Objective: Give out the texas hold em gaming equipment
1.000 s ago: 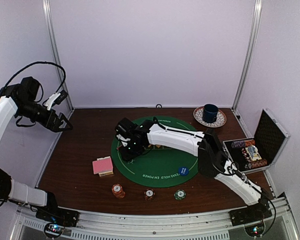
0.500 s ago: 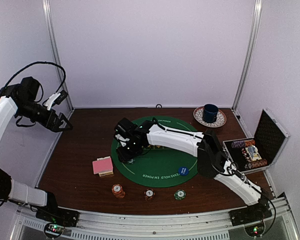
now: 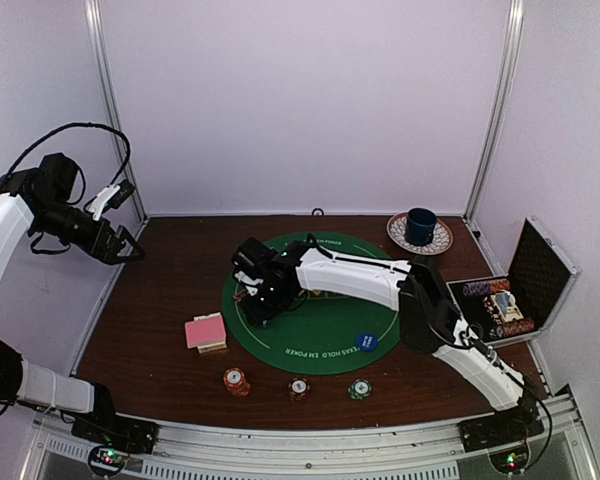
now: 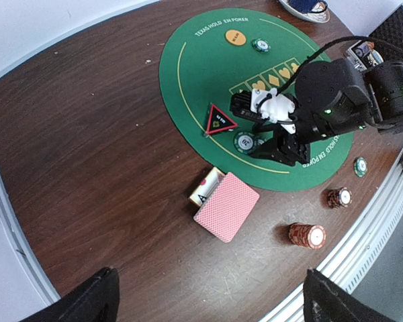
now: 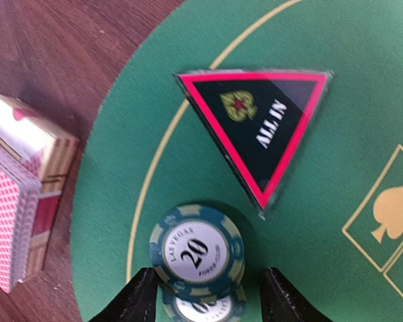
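Nearest, an aluminium rail (image 3: 310, 440) edges the dark, wood-grained counter (image 3: 160, 350). Just beyond it, three short stacks of striped-edge poker chips (image 3: 298, 388) stand in a row. A pink-backed deck (image 3: 206, 331) lies left of the round green felt mat (image 3: 320, 335). On the felt, the right end effector (image 5: 211, 298) stands spread astride two overlapping green chips (image 5: 196, 251), not pinching them. A glossy red-black triangle marker (image 5: 262, 134) lies just past. The left end effector (image 3: 128, 250) hangs spread wide beside the left wall. Farther back, a dark blue cup (image 3: 420, 225) sits on its patterned saucer before smooth pale walls (image 3: 310, 100).
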`<action>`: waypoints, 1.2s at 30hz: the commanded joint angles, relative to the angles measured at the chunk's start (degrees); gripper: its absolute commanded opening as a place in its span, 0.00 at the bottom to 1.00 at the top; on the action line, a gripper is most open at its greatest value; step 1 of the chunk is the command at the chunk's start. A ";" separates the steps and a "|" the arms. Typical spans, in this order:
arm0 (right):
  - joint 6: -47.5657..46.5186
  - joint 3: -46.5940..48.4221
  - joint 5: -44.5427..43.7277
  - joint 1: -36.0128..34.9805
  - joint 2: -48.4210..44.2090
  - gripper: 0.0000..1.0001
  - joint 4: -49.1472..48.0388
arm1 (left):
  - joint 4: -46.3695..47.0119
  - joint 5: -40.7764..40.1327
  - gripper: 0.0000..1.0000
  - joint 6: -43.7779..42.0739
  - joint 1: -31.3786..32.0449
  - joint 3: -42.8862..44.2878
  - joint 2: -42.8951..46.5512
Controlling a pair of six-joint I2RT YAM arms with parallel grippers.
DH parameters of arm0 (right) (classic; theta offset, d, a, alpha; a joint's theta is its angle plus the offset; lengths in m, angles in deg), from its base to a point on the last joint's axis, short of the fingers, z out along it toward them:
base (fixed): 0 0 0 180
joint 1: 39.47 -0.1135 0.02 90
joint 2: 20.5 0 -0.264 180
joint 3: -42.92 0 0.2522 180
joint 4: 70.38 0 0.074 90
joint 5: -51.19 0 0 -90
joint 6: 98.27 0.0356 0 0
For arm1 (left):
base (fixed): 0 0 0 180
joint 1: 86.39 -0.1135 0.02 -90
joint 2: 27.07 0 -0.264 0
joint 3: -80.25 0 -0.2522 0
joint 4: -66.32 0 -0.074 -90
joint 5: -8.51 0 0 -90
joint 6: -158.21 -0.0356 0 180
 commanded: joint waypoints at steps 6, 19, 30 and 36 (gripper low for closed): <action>-0.92 -2.18 -2.43 -0.22 -4.11 0.56 1.83 | -0.59 -0.22 0.97 -0.09 -0.18 0.66 0.90; -2.09 -10.71 0.77 -1.13 -16.01 0.82 0.94 | -1.53 -0.29 0.98 -0.44 -0.18 1.70 0.88; 3.15 -50.81 0.41 -1.27 -44.85 0.81 1.97 | -2.02 -0.08 0.97 -1.06 -0.18 1.80 1.08; 9.71 -68.02 1.43 -2.89 -55.55 0.85 0.61 | -2.38 -0.21 0.98 -1.42 -0.18 1.47 1.36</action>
